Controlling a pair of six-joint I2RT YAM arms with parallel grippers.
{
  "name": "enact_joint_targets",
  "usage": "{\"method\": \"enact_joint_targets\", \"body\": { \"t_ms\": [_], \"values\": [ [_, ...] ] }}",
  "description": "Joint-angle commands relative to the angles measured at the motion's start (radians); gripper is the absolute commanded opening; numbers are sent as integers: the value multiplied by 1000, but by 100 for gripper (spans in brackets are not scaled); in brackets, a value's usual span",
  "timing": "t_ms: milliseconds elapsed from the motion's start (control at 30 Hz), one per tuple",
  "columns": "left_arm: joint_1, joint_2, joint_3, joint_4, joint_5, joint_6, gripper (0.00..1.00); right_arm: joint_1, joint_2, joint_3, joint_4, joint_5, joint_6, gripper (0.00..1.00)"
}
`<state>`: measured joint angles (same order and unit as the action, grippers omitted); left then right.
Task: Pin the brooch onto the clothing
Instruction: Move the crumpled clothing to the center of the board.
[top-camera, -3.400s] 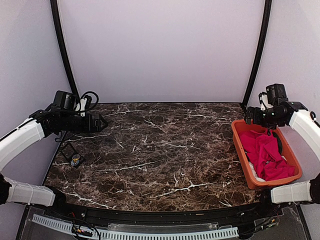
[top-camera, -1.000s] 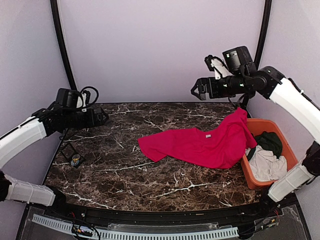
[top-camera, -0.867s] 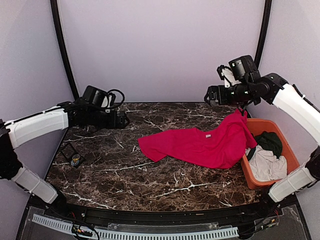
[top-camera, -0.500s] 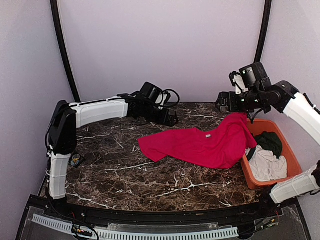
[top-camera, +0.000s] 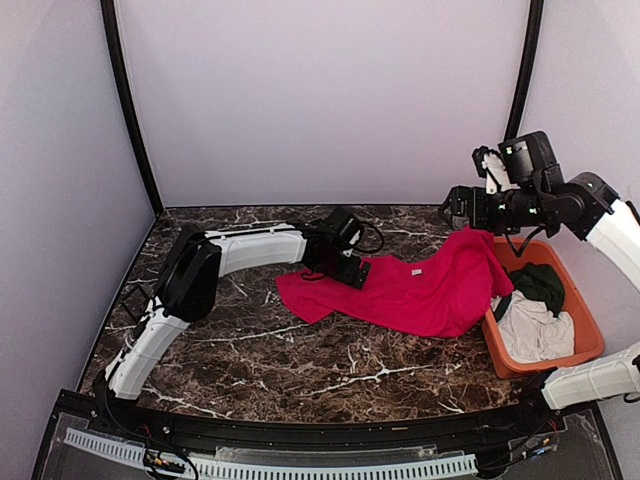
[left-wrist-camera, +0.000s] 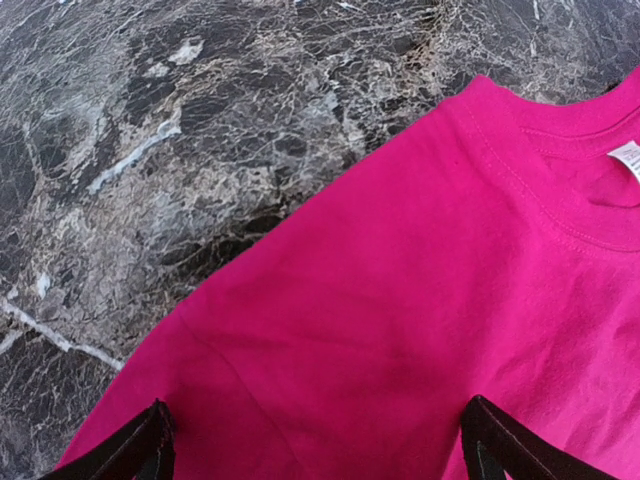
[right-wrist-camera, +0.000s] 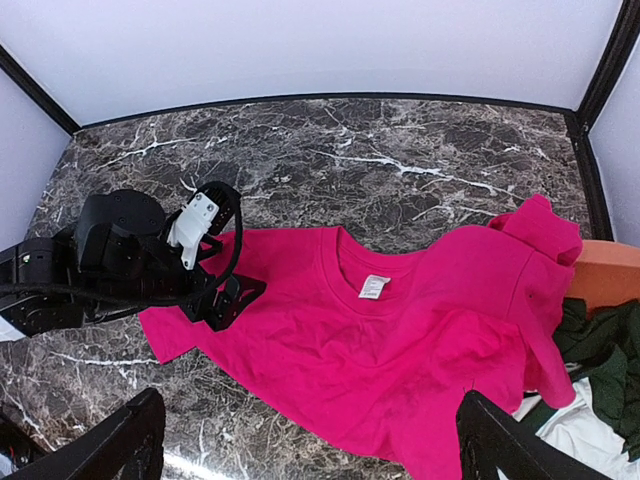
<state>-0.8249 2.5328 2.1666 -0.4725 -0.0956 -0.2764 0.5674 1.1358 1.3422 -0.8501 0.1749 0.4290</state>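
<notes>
Left gripper is held low over the near-collar part of the red T-shirt, jaws spread wide, nothing grasped. Right gripper is raised above the shirt's right end, equally released. The shirt is spread on the marble table, its right end draped over the orange basket rim

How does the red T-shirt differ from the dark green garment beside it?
The red T-shirt lies spread over the marble table, one end draped onto the orange bin; the dark green garment sits bunched inside that bin. The T-shirt shows far more cloth than the green garment. The T-shirt's white neck label is plain; the green garment's cut cannot be told. Both are soft, wrinkled fabric.
</notes>
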Motion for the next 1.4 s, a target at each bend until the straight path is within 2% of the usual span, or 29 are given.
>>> {"method": "enact_joint_targets", "body": {
  "t_ms": [0, 67, 133, 167, 200, 233, 267, 333, 367, 433, 533, 700, 833, 1033, 1167, 1233, 1300, 1333, 1367],
  "values": [
    [-20, 13, 33, -104, -110, -5, 98, -1, -1, -7, 19, -23, 20, 99],
    [-27, 25, 43, -132, -149, -5, 94, 1, 3, -3, 26, -27, 21, 99],
    [-29, 46, 53, -162, -175, -10, 80, 3, 8, 1, 33, -30, 24, 99],
    [-29, 51, 55, -172, -192, -18, 65, 5, 8, 1, 38, -32, 24, 98],
    [-29, 63, 59, -190, -198, -22, 59, 7, 9, 3, 41, -35, 25, 99],
    [-29, 68, 61, -195, -197, -25, 48, 8, 11, 4, 45, -38, 26, 99],
    [-29, 79, 65, -210, -198, -27, 42, 10, 14, 6, 46, -38, 26, 99],
    [-29, 91, 67, -232, -208, -46, 21, 11, 20, 8, 48, -37, 23, 99],
    [-29, 92, 66, -253, -229, -52, 7, 12, 24, 10, 48, -38, 20, 99],
    [-21, 90, 55, -288, -277, -80, 1, 13, 34, 17, 47, -42, 12, 99],
    [8, 45, -5, -312, -331, -146, 1, 16, 58, 29, 37, -51, -8, 99],
    [119, -122, -256, -227, -333, -225, 1, 21, 109, 35, 26, -63, -37, 99],
    [185, -214, -386, -204, -351, -285, 1, 27, 163, 30, 14, -58, -58, 99],
    [189, -382, -595, -85, -234, -337, 3, 31, 240, 21, 24, -55, -97, 99],
    [162, -493, -661, -64, -230, -353, 15, 32, 308, 35, 27, -63, -116, 99],
    [160, -536, -680, -54, -240, -354, 28, 39, 329, 27, 35, -99, -141, 99],
    [160, -576, -694, -43, -248, -334, 51, 64, 334, -11, 77, -163, -203, 99],
    [160, -588, -703, -38, -247, -328, 55, 82, 334, -36, 93, -172, -230, 99],
    [159, -611, -707, -38, -246, -315, 64, 107, 337, -59, 105, -172, -253, 99]
  ]
}}
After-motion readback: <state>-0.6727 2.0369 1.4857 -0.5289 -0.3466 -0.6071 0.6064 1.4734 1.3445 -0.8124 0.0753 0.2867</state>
